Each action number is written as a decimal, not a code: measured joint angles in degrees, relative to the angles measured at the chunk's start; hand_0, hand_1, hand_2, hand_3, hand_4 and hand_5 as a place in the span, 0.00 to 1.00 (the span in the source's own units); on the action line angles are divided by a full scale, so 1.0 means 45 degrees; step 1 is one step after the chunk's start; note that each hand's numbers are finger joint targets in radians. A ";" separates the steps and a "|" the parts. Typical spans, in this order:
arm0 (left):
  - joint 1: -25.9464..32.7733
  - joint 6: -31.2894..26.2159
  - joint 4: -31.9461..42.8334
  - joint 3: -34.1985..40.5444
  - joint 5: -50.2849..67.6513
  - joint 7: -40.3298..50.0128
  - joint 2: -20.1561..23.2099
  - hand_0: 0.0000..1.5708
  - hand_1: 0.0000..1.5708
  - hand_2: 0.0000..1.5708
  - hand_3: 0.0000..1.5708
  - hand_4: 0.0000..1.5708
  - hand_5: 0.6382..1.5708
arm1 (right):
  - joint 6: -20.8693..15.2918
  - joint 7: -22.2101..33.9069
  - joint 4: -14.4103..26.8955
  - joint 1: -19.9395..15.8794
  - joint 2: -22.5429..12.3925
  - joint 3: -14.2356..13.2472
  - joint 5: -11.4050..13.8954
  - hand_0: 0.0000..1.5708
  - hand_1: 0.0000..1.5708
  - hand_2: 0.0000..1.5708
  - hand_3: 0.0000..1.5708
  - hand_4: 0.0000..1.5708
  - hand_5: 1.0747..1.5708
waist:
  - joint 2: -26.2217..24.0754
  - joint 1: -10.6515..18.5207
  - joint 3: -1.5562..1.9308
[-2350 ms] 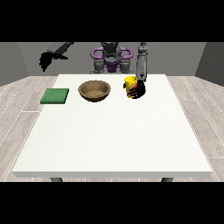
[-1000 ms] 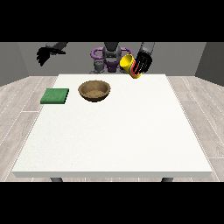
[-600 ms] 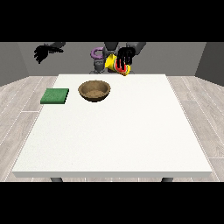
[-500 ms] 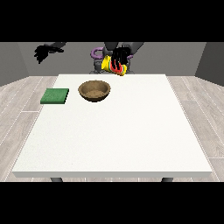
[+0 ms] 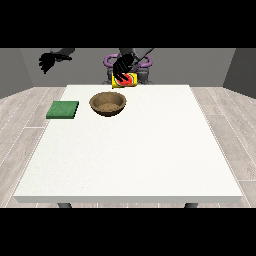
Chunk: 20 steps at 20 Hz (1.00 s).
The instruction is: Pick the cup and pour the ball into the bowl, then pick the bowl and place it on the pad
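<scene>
- The hand at the view's right [image 5: 121, 66] has its fingers curled round the yellow cup [image 5: 125, 80], held in the air and tipped on its side, at about one o'clock from the wooden bowl [image 5: 108, 104] and near its far rim.
- The ball cannot be made out; a red patch shows on the cup, but whether that is the ball or the cup's inside I cannot tell.
- The bowl stands on the white desk [image 5: 130, 150], with the green pad [image 5: 63, 109] at its nine o'clock, near but apart.
- The hand at the view's left [image 5: 48, 61] hangs in the air beyond the desk's far left corner, holding nothing; its fingers look relaxed.
- The step in hand appears to be the pour.
- The next move likely calls for bringing the cup's mouth over the bowl's middle and tipping further.
</scene>
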 measured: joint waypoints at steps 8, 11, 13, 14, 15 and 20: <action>-0.0210 -0.1357 -0.0130 -0.0904 -0.1840 -0.0409 -0.0377 0.92 0.92 1.00 1.00 0.98 0.53 | -0.0152 0.0206 0.0196 -0.0160 -0.0126 -0.0071 0.0016 0.00 0.00 0.00 0.00 0.00 0.99 | 0.0042 0.0414 -0.0016; -0.0130 -0.1062 -0.0595 -0.0045 -0.1210 -0.0751 -0.0194 0.95 0.95 1.00 1.00 1.00 0.49 | -0.0615 0.0652 0.0204 -0.0155 0.0254 -0.0004 -0.0002 0.00 0.00 0.00 0.00 0.14 0.99 | -0.0221 0.0773 -0.0037; 0.0227 -0.0360 -0.1111 0.1258 -0.0026 -0.0308 -0.0283 0.83 0.83 1.00 1.00 1.00 0.59 | -0.0830 0.0781 0.0200 -0.0063 0.0353 -0.0029 0.0008 0.00 0.00 0.00 0.00 0.14 0.99 | -0.0262 0.1092 -0.0079; 0.0435 0.0043 -0.1367 0.1957 0.0626 -0.0146 -0.0285 0.82 0.82 1.00 1.00 1.00 0.56 | -0.0906 0.0839 0.0187 -0.0018 0.0366 -0.0063 -0.0008 0.00 0.00 0.00 0.00 0.14 0.99 | -0.0242 0.1236 -0.0102; 0.0641 0.0477 -0.1634 0.2656 0.1296 -0.0058 -0.0262 0.79 0.79 0.98 0.91 0.96 0.60 | -0.0955 0.0823 0.0175 0.0067 0.0399 -0.0094 -0.0019 0.00 0.00 0.00 0.00 0.14 0.99 | -0.0192 0.1366 -0.0119; 0.2160 0.2553 -0.3111 0.5706 0.5047 -0.0311 -0.0619 0.00 0.00 0.00 0.00 0.40 1.00 | -0.1321 0.0853 -0.0066 0.0250 0.0781 -0.0050 -0.0013 0.00 0.00 0.00 0.00 0.22 0.99 | 0.0125 0.1812 -0.0218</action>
